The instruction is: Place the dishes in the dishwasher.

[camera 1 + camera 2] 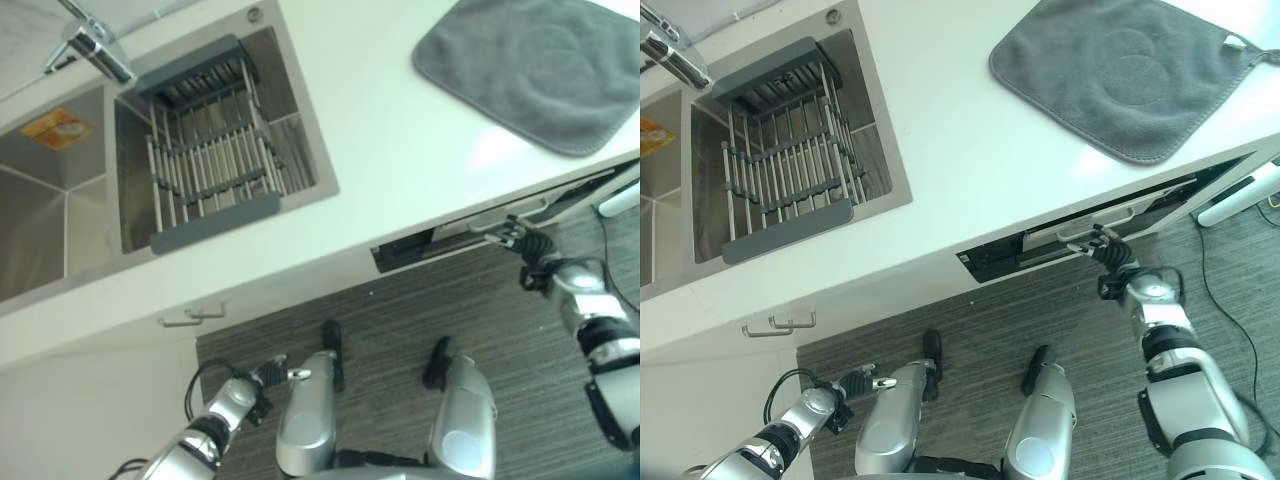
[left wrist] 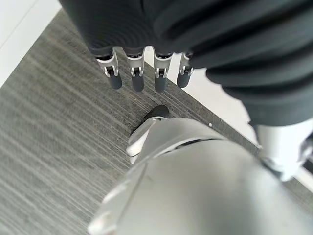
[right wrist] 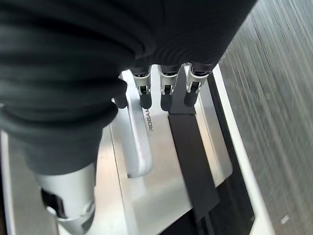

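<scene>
Illumination is bright and even across the white counter, which reflects a pale glare patch beside the grey mat. The steel sink shows soft reflections on its walls, and the faucet carries a bright highlight. The floor below the counter edge appears darker, with soft shadow under the overhang. In both wrist views, the near dark ribbed cover is out of focus, and the floor texture smears toward the frame edges.
</scene>
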